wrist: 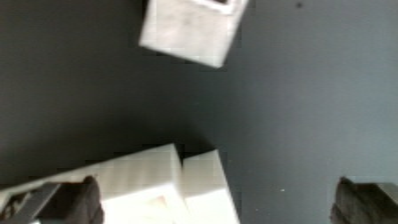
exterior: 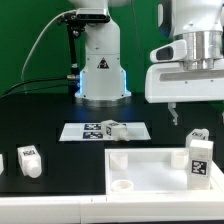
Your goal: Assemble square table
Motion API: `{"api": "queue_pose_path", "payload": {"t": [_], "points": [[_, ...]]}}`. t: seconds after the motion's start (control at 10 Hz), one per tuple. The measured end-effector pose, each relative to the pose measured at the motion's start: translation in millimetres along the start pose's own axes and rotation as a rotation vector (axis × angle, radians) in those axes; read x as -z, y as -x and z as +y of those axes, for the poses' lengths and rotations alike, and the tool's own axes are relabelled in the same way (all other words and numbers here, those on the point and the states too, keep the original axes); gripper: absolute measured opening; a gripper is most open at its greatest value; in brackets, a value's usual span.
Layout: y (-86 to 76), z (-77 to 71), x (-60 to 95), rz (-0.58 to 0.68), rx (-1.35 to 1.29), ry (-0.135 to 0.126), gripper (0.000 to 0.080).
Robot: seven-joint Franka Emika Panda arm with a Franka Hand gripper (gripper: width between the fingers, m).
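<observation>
**Square table build: gripper hanging wide open, nothing in it**

So the gripper (exterior: 193, 116) is up in the air on the exterior view's right, over the black table (exterior: 50, 125) and just behind the square top (exterior: 150, 172). In the wrist view its fingers (wrist: 57, 203) sit way out at opposite edges of the frame. There's only dark surface and a bit of white plastic between them, so the jaws are spread wide and aren't gripping anything.

The square top lies flat at the front, toward the exterior view's right, and runs off the frame edge. The first leg (exterior: 198, 160) stands upright on the right-hand part of it, with its tag facing the camera. There's also a round ring shape (exterior: 123, 185) near the top's front corner on the exterior view's left.

The second leg (exterior: 113, 128) lies on the marker board (exterior: 80, 131), mid-scene in front of the robot base (exterior: 100, 70). The third leg (exterior: 28, 160) sits on the black table over at the exterior view's left, well apart from the square top. Another white bit is cut off by the frame edge beside it, and I can't tell what it is.

The wrist view also shows a white blocky piece (wrist: 157, 185) close to one finger. A white tagged piece (wrist: 191, 30) sits farther off. Both are too blurry for me to say which parts they are.
</observation>
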State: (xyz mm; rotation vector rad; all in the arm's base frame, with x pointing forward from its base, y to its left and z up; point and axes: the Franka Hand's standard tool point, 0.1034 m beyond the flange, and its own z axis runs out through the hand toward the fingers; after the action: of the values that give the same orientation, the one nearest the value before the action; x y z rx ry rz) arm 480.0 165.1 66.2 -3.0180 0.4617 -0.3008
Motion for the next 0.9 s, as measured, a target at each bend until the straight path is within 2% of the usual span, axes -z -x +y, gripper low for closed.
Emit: {"api": "queue_pose_path", "payload": {"t": [0.1,0.2,0.3,0.5,0.6,0.7,0.8,0.9], "points": [[3.1,-3.1,-0.5,-0.003,-0.022,-0.001,0.0649],[-0.7,2.6,-2.0,-0.016,-0.093,0.000,0.0649],[-14.2,14.5,-4.9,-0.052,-0.209,-0.006,0.0649],[-28.4,15.1,-3.9,-0.134,-0.411,-0.033,0.0649],[-29.1,17.0,-4.2,-0.142,-0.532,-0.039,0.0649],[-18.4,4.0,-5.2,-0.141,-0.577,-0.024,0.0649],[-16.8,1.8,-4.8,-0.146,-0.524,-0.029,0.0649],[-20.4,6.2,-4.8,-0.142,-0.514,-0.025,0.0649]]}}
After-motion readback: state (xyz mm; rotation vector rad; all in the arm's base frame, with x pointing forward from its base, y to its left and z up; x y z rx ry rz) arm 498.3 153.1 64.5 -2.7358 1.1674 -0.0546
